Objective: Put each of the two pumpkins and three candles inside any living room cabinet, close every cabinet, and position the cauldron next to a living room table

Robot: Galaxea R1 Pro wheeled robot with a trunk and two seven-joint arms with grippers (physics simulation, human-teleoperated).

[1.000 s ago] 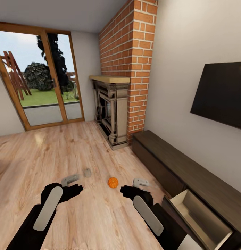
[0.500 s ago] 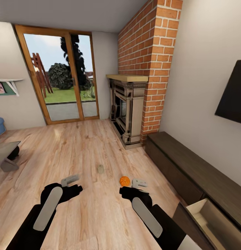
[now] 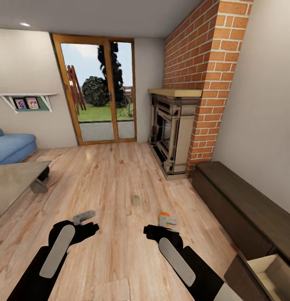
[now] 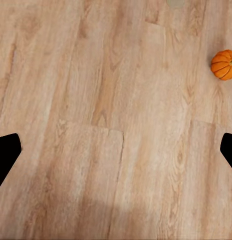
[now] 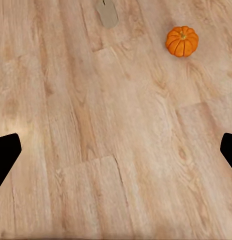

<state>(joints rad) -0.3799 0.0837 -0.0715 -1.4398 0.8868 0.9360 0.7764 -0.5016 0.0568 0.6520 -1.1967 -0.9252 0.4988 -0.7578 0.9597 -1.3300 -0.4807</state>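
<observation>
One small orange pumpkin [image 3: 162,214] lies on the wood floor, half hidden behind my right gripper [image 3: 168,220]. It shows whole in the right wrist view [image 5: 182,41] and cut off by the right edge in the left wrist view [image 4: 224,64]. A small beige candle [image 3: 136,200] stands on the floor a little beyond it [image 5: 107,13]. Both grippers hang above the floor with nothing in them; the left gripper [image 3: 84,217] is open, and so is the right. The long dark-brown cabinet [image 3: 245,205] runs along the right wall, with one drawer [image 3: 272,271] pulled out at its near end. No cauldron is in view.
A grey low table [image 3: 13,182] stands at the left, with a blue sofa [image 3: 11,146] behind it. A fireplace [image 3: 172,129] with a brick chimney stands ahead on the right, and a glass door [image 3: 103,96] at the back. Open floor lies between them.
The view has swung left: the TV has left the picture, the table and sofa have come in. The pumpkin now sits partly behind my right gripper. Both arms keep their pose.
</observation>
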